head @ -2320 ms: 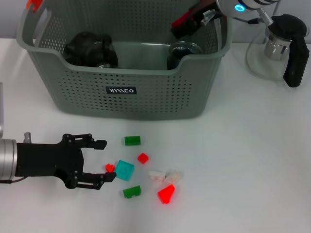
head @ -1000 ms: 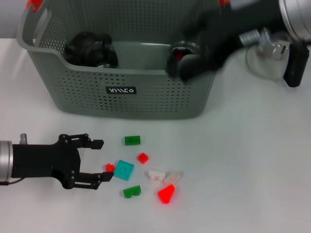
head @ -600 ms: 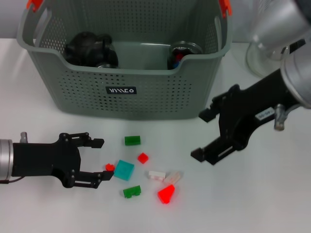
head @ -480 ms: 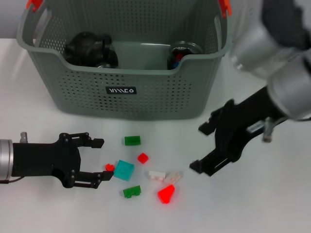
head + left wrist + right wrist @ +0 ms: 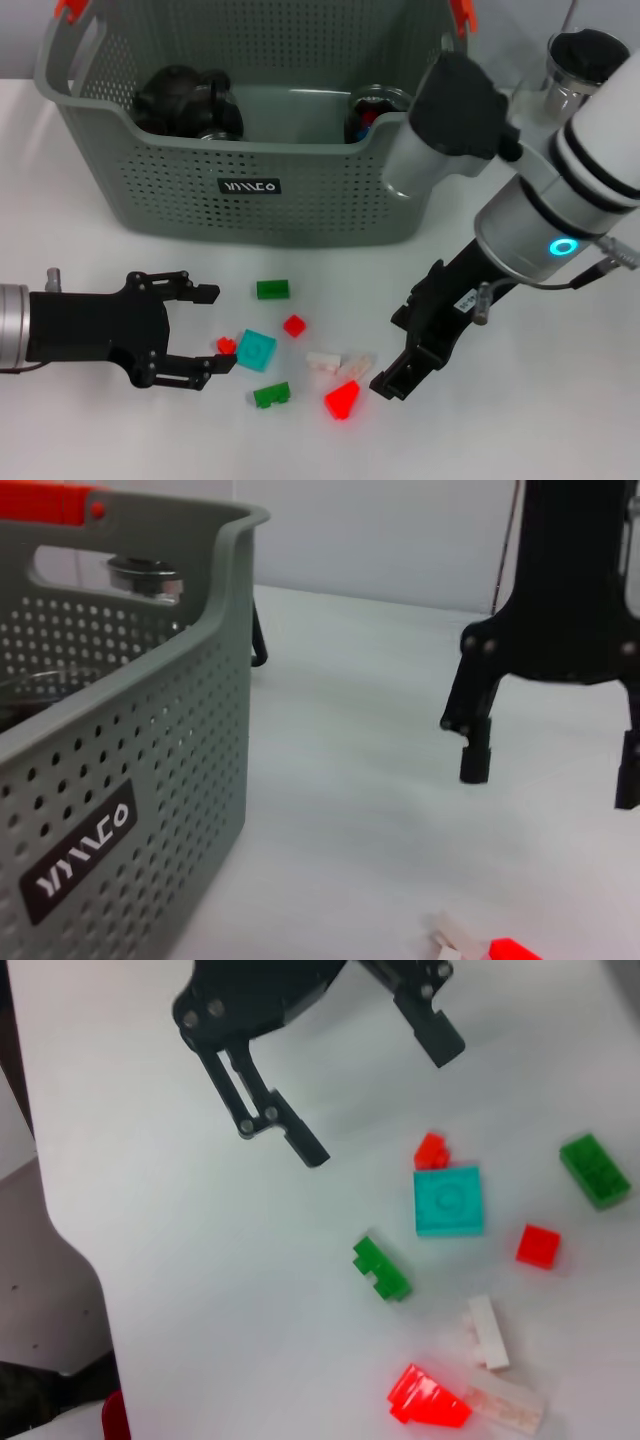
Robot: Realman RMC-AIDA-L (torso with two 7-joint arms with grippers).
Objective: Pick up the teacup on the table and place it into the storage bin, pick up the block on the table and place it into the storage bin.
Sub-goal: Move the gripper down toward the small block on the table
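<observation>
The storage bin (image 5: 250,190) stands at the back of the table, and its wall fills the left part of the left wrist view (image 5: 120,740). A dark-rimmed glass teacup (image 5: 375,108) lies inside at the bin's right corner. Several small blocks lie in front of it: teal (image 5: 256,350), green (image 5: 271,289), red (image 5: 342,400) and white (image 5: 322,359). They also show from above: teal (image 5: 448,1200), red (image 5: 425,1400). My left gripper (image 5: 218,330) stands open just left of the teal block, with a tiny red block (image 5: 226,345) by its lower finger. My right gripper (image 5: 392,350) hangs open right of the red block.
A black lump (image 5: 185,100) sits in the bin's left corner. A glass teapot (image 5: 585,60) with a black lid stands at the back right, partly behind my right arm. Bare white table lies right of the blocks.
My right arm has come out of the bin and swung down to the table, ending just right of the blocks. The left gripper has hardly moved.
</observation>
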